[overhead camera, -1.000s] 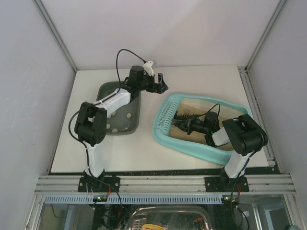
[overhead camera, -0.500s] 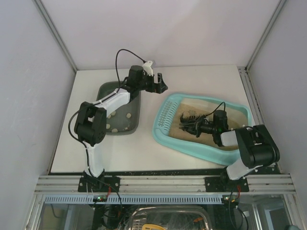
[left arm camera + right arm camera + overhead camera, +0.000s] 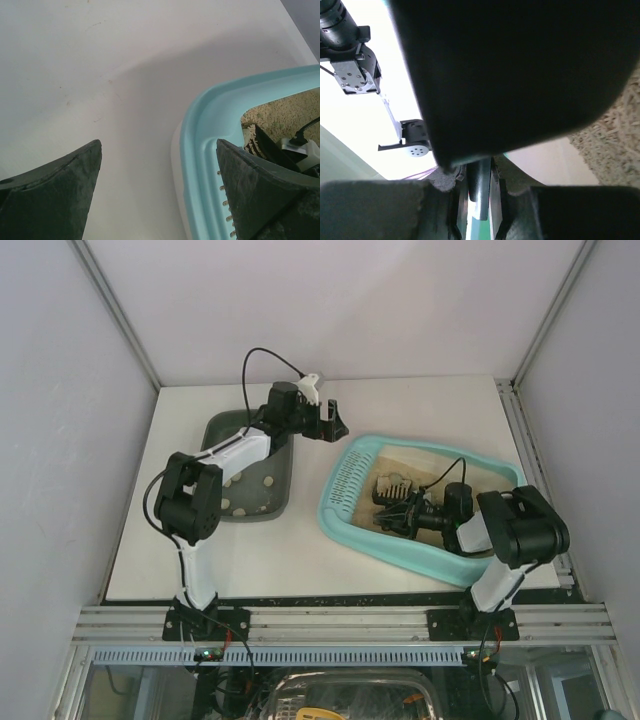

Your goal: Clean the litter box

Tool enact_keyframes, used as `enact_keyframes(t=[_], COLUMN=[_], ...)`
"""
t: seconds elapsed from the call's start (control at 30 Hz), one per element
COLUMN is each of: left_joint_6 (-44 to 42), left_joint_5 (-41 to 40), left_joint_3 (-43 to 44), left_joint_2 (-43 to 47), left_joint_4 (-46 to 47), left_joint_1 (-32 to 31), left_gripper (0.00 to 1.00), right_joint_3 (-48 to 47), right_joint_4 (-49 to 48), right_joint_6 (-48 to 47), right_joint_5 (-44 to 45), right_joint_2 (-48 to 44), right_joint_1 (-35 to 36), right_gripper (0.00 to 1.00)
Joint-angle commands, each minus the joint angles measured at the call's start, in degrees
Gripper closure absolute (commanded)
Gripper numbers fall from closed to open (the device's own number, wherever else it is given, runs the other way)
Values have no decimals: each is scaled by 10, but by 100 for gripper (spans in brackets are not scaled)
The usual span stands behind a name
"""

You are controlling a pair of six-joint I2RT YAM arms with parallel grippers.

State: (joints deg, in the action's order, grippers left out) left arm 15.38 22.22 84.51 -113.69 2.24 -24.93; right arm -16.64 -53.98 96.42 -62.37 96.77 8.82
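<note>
The turquoise litter box (image 3: 400,552) lies right of centre, its grille (image 3: 343,485) at the left end and tan litter (image 3: 425,465) inside. My right gripper (image 3: 405,512) is low inside the box, shut on the handle of a dark slotted scoop (image 3: 392,488). In the right wrist view the scoop (image 3: 520,65) fills the top, its handle (image 3: 482,187) is clamped between my fingers, and litter (image 3: 615,145) shows at right. My left gripper (image 3: 333,418) is open and empty above the table, just beyond the box's far left corner (image 3: 200,130).
A dark grey-green tray (image 3: 275,502) holding a few white lumps (image 3: 266,480) lies left of the litter box, under my left arm. Aluminium frame posts and white walls enclose the table. The metal rail runs along the near edge.
My right gripper has drawn the scoop a little nearer within the litter and turned it, so its slotted face now shows. My left gripper has barely shifted.
</note>
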Motion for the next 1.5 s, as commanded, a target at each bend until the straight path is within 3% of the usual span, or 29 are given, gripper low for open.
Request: enact_keyframes(t=[0.0, 0.17, 0.5, 1.13, 1.47], left_joint_6=[-33, -38, -42, -50, -44], left_joint_5=[29, 39, 57, 100, 108], left_joint_3=[-7, -8, -8, 3, 15], left_joint_2=[35, 36, 36, 30, 28], left_joint_4=[2, -6, -12, -34, -43], left_joint_1=[5, 8, 9, 26, 36], left_gripper=[0, 0, 0, 0, 0], right_joint_3=[47, 58, 34, 4, -22], right_joint_4=[-159, -283, -255, -78, 193], right_joint_6=[23, 60, 13, -107, -280], right_joint_5=[14, 26, 11, -13, -8], right_joint_2=[49, 108, 111, 49, -50], right_joint_1=[7, 10, 8, 4, -6], right_gripper=[100, 100, 100, 100, 100])
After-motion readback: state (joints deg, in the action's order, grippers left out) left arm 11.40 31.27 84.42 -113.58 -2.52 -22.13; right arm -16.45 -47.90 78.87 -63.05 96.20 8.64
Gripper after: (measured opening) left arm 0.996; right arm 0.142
